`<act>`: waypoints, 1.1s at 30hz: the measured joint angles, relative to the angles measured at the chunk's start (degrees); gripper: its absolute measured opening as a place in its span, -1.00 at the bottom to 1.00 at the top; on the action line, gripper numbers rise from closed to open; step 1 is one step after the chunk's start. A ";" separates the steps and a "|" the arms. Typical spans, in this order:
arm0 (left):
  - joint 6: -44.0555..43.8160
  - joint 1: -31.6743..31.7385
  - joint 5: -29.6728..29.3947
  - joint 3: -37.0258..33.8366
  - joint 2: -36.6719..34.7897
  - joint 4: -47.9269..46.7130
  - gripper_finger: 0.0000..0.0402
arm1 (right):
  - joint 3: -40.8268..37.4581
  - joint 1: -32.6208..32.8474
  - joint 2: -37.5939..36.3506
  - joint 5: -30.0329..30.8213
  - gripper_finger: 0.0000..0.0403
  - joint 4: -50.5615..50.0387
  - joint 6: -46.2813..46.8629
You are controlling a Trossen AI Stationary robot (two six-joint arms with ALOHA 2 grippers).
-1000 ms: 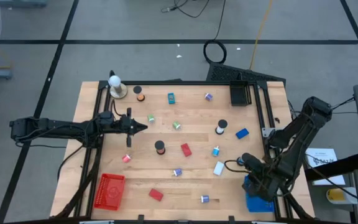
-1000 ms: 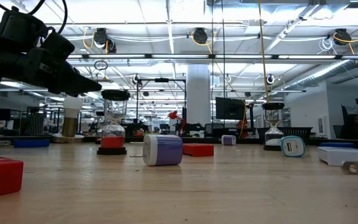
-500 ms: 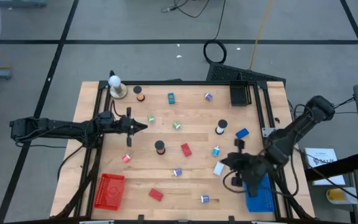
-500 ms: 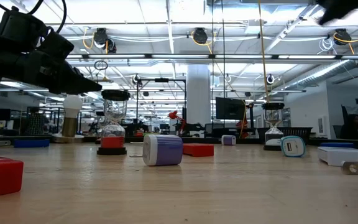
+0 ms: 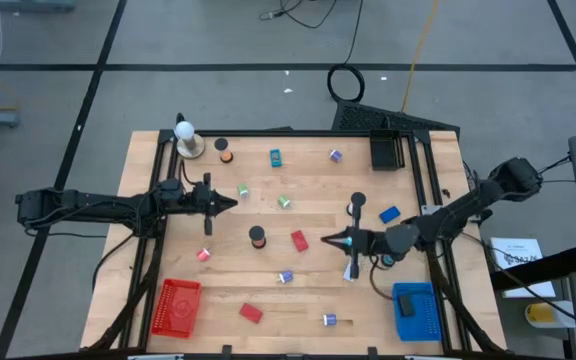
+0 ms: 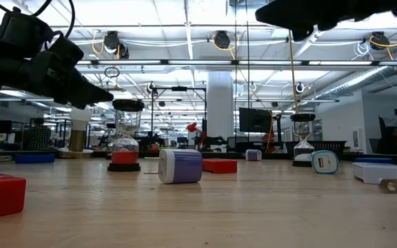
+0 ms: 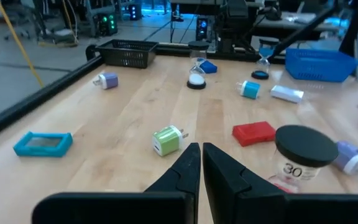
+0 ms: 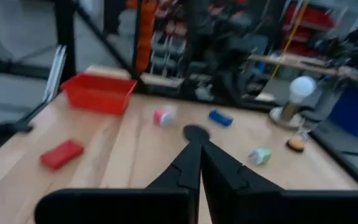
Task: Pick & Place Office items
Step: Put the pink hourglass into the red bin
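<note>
High view: right hand (image 5: pixel 330 240) pressed together, empty, above desk (image 5: pixel 308 300) beside red block (image 5: pixel 299 240); left hand (image 5: pixel 230 204) pressed together, empty, near left edge.

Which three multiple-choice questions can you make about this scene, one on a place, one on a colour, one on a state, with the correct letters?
1. Where on the table does the red basket stand in the high view?
A. near the lower left corner
B. in the middle
C. near the upper right corner

2. What colour is the basket near the lower right corner?
A. green
B. blue
C. yellow

3. How are the fingers of the right gripper?
A. wide open
B. shut with nothing between them
C. shut on a red block

Answers:
1. A, it sits by the lower left edge, below the left gripper.
2. B, the blue basket is plainly blue mesh.
3. B, the right wrist view shows both fingers pressed together, holding nothing.
</note>
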 joint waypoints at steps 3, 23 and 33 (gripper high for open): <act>-2.11 0.00 0.00 -0.02 0.00 0.00 -0.87 | -2.09 -2.42 -0.03 0.08 -0.97 4.50 0.54; -3.38 -4.82 -5.84 0.00 0.00 5.97 -0.98 | -2.43 -10.39 -0.63 0.57 -0.99 6.73 4.25; -0.83 -5.63 -6.08 0.00 0.00 5.46 -0.88 | 2.65 -14.93 -0.77 6.52 -1.00 -9.00 7.68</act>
